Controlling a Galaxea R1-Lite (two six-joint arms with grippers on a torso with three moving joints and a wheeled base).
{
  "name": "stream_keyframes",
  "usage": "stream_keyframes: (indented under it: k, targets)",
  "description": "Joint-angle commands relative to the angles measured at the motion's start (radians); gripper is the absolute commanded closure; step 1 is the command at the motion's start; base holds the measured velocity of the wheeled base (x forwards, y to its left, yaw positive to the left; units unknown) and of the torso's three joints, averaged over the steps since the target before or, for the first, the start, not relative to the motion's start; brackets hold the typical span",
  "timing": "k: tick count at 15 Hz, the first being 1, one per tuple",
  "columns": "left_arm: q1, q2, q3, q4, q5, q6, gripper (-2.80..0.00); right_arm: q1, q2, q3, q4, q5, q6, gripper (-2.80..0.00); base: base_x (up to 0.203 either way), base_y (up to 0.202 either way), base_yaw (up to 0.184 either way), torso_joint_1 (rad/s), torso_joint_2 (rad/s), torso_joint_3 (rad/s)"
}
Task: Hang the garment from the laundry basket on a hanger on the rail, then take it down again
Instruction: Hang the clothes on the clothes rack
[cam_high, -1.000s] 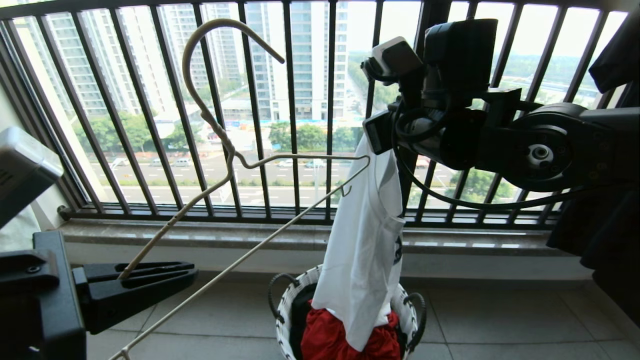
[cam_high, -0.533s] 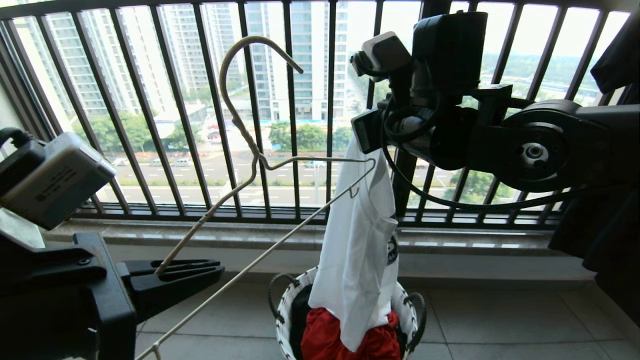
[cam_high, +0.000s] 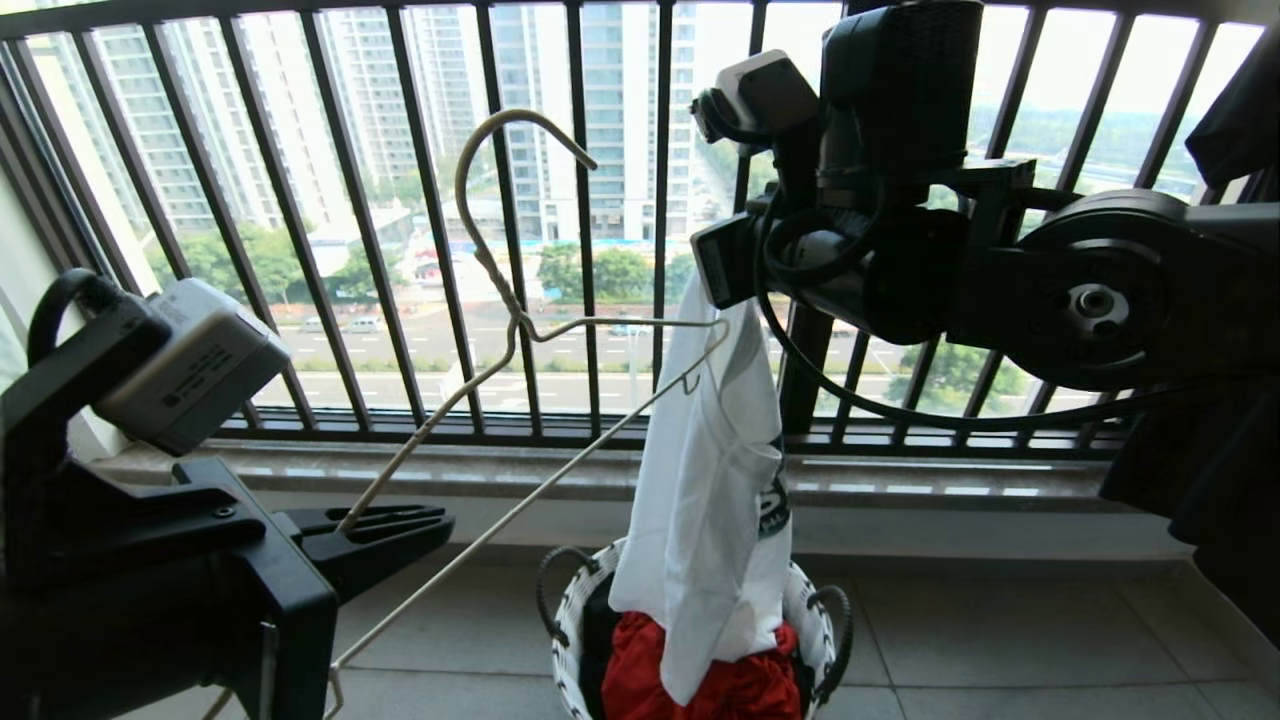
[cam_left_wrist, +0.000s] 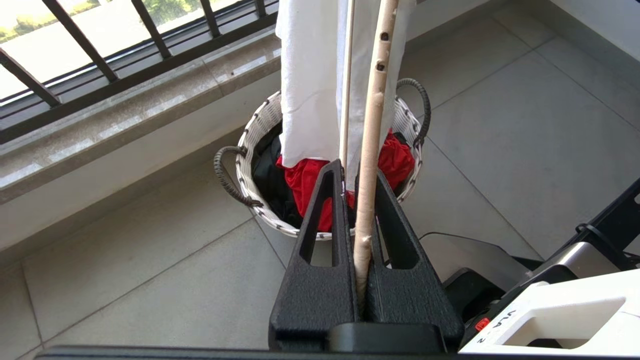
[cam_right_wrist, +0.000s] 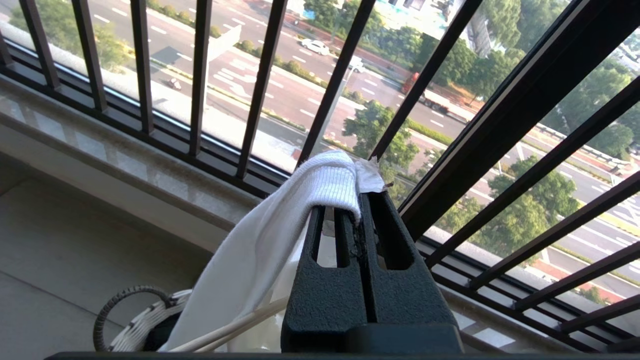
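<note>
The white garment (cam_high: 710, 480) hangs by its ribbed collar (cam_right_wrist: 325, 185) from my right gripper (cam_right_wrist: 361, 202), which is shut on it high in front of the railing. Its hem trails into the laundry basket (cam_high: 565, 610) on the floor. My left gripper (cam_high: 435, 525) is shut on one arm of the cream wire hanger (cam_high: 514, 325). The hanger slants up to the right, hook uppermost. Its far shoulder tip (cam_high: 715, 335) lies against the top of the garment, just under my right wrist. The rail is out of view.
A red cloth (cam_high: 740, 680) and a black shirt (cam_left_wrist: 270, 175) fill the basket. The black balcony railing (cam_high: 590, 200) and a stone sill (cam_high: 500, 470) stand right behind it. Dark clothes (cam_high: 1220, 480) hang at the far right. Tiled floor (cam_high: 1000, 640) spreads around the basket.
My left gripper has carried the hanger to the right and lowered its hook, bringing the far shoulder tip against the garment's top. The right arm and garment have shifted slightly left.
</note>
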Motion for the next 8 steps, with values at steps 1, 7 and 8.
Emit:
stream_keyframes:
  k: [1,7,8]
  targets:
    - [0.002,0.005,-0.002,0.001,0.018,-0.001,0.0,0.001,-0.013,0.003,0.001,-0.003,-0.002,0.0,0.0,0.0,0.0,0.0,0.0,0.0]
    - [0.004,-0.017,-0.016,0.001,0.089,0.012,0.0,0.001,-0.019,0.005,0.022,-0.024,-0.003,0.0,0.0,0.0,0.0,0.0,0.0,0.0]
    - [0.004,-0.011,-0.016,0.001,0.091,0.012,0.0,0.001,-0.025,0.005,0.026,-0.024,-0.002,0.0,0.0,0.0,0.0,0.0,0.0,0.0]
